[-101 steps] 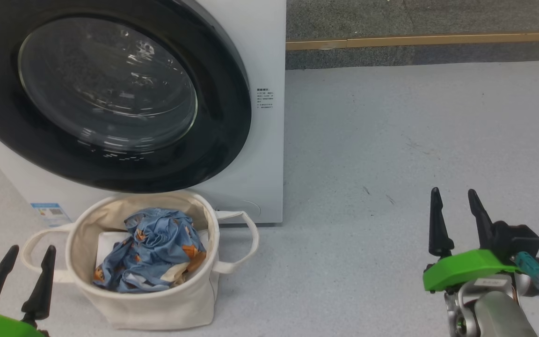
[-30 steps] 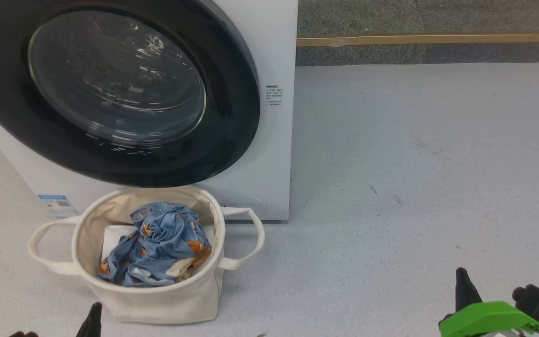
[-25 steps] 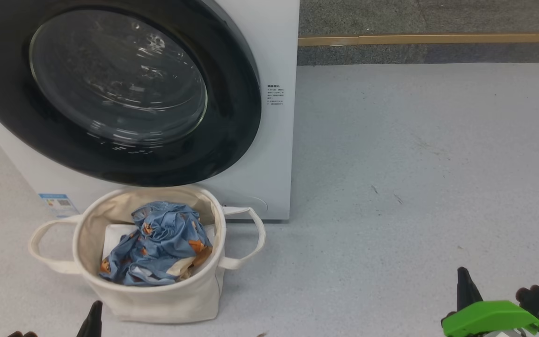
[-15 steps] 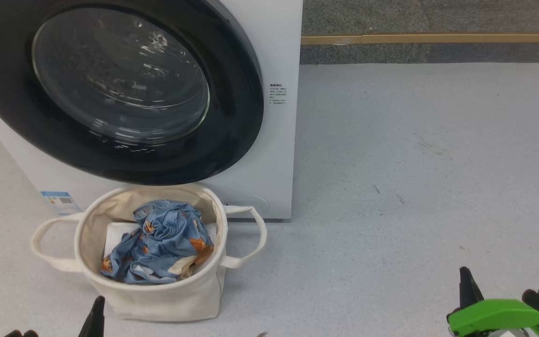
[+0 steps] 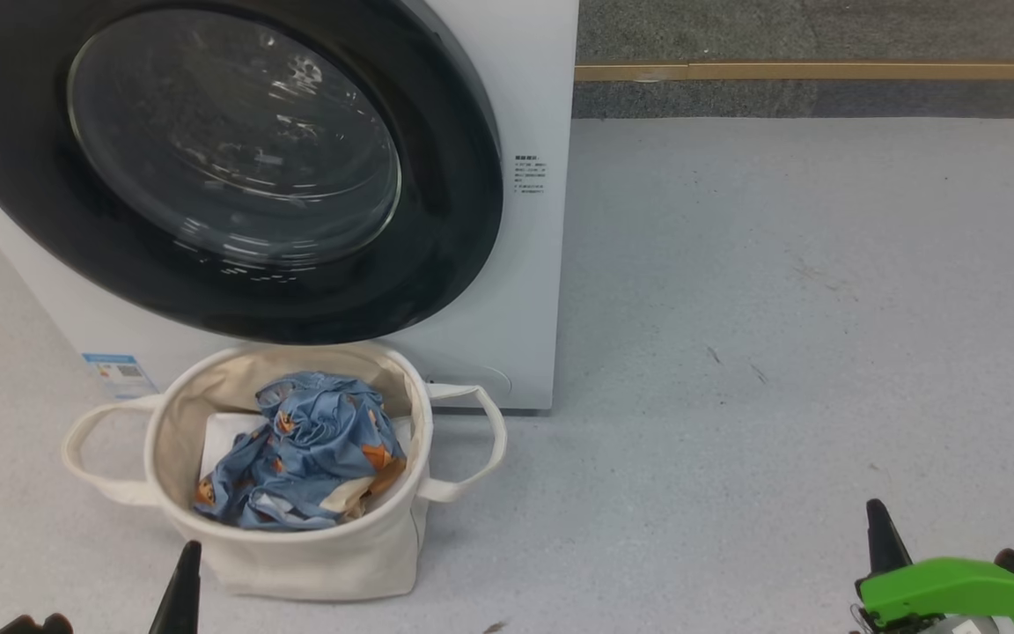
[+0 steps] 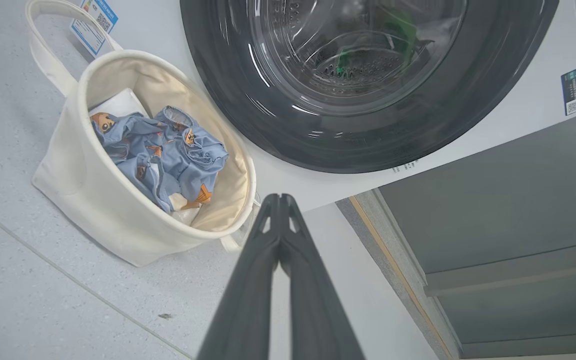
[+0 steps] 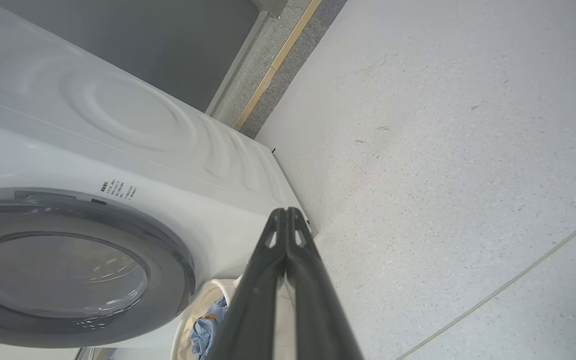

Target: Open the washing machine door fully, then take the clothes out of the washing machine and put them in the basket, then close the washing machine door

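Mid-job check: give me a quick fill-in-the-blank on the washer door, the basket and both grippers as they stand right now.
1. The washer door is ____.
2. The clothes lie ____ the basket.
3. The basket has ____ loop handles.
4. The jaws of the left gripper and the right gripper are both ____.
Missing words: closed; inside; two; shut.

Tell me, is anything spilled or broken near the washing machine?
Nothing stands out. The round black-rimmed glass washer door is shut, and the crumpled blue printed clothes lie inside the upright cream canvas basket, none on the grey floor.
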